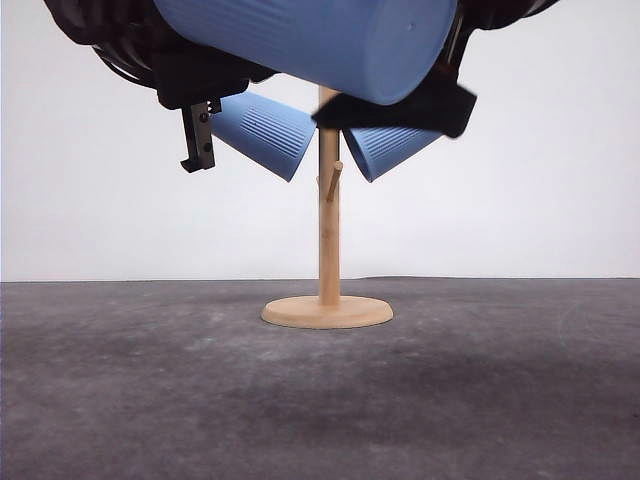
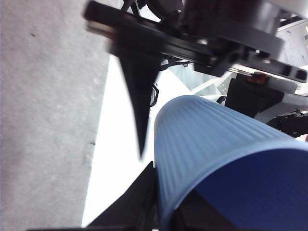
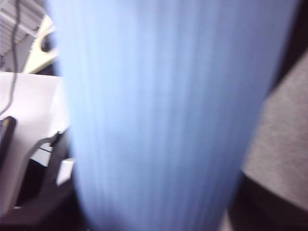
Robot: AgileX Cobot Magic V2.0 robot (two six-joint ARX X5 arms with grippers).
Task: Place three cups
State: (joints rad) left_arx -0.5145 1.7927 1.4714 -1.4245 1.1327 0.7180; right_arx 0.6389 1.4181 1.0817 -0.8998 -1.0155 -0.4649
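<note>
Hanging close to the front camera, one light-blue ribbed cup (image 1: 320, 45) lies tilted, nearly on its side, high above the desk (image 1: 500, 380). Flat base toward the right, slightly lower; wider end toward the left, running in front of dark arm parts.

Two more cups sit on the wooden stand (image 1: 328, 250) behind it. Left-hand hung cup (image 1: 262, 132) slants down toward the post, open rim lowest. Right-hand hung cup (image 1: 388, 148) slants the other way, open rim also pointing down and inward. Both are partly covered by the near cup and by black hardware. A short bare peg juts from the post below them. The stand's round base rests on the grey desk, middle of the scene, plain white wall behind.

Left gripper (image 2: 149, 211): in the left wrist view the ribbed cup (image 2: 216, 149) lies right against the dark fingers at the frame edge, rim band and shaded interior toward the camera. One black finger (image 2: 137, 96) of the other arm, blurred, points down beside the cup. Whether the left fingers pinch the cup I cannot tell; contact is hidden.

Right wrist view: blurred blue ribbed wall (image 3: 159, 115) very close to the lens, grey desk at one side. Right fingers' state cannot be told.

Front view: a black finger (image 1: 200, 135) hangs down at upper left, beside the left hung cup; which arm it belongs to is unclear.
</note>
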